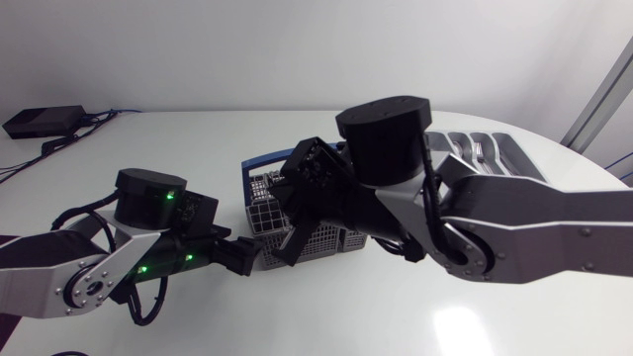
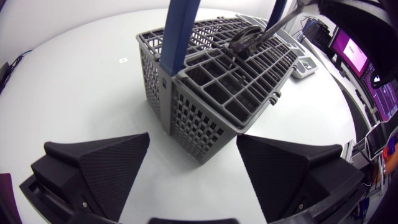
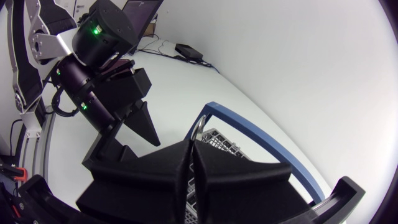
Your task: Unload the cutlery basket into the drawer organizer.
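Left wrist view: basket (image 2: 214, 93) before pincer (image 2: 193, 139).

— What are you seeing besides the job itself?
— You're looking at a glossy white table (image 1: 178, 138) that is catching a patch of glare near its front edge. A flat black box (image 1: 45, 121) is sitting at its far left corner, and dark cables (image 1: 54, 144) are trailing beside it along the edge.
— Anything else?
— A small pale mark (image 2: 122, 60) is showing on the bare tabletop.

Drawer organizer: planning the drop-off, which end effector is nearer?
Right. The right end effector is over the basket beside the drawer organizer; the left end effector is to the left of the basket.
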{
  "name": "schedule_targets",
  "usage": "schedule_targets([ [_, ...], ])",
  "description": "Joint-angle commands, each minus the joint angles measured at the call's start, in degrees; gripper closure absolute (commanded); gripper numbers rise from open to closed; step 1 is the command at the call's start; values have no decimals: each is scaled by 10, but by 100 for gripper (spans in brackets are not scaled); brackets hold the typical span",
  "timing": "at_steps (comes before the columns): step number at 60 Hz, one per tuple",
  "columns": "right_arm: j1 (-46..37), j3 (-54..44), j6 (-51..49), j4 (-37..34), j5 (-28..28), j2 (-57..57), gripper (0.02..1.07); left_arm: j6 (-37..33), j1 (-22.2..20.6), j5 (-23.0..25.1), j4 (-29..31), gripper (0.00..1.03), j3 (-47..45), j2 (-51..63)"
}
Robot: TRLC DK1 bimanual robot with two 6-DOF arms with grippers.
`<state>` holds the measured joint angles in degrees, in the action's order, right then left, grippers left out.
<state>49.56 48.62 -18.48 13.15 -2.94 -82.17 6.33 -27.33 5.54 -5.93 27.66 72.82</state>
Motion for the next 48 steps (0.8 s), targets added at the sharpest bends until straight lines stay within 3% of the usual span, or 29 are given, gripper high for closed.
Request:
schedule_targets([
  [1, 4, -5, -1, -13, 3, 20, 101, -8, 1, -3, -6, 5, -13, 9],
  [27, -1, 11, 47, -62, -42, 53, 101, -6, -1, -5, -1, 5, -8, 15],
  [48, -120, 51, 71, -250, -124, 163, 101, 18, -12, -7, 87, 5, 40, -58],
])
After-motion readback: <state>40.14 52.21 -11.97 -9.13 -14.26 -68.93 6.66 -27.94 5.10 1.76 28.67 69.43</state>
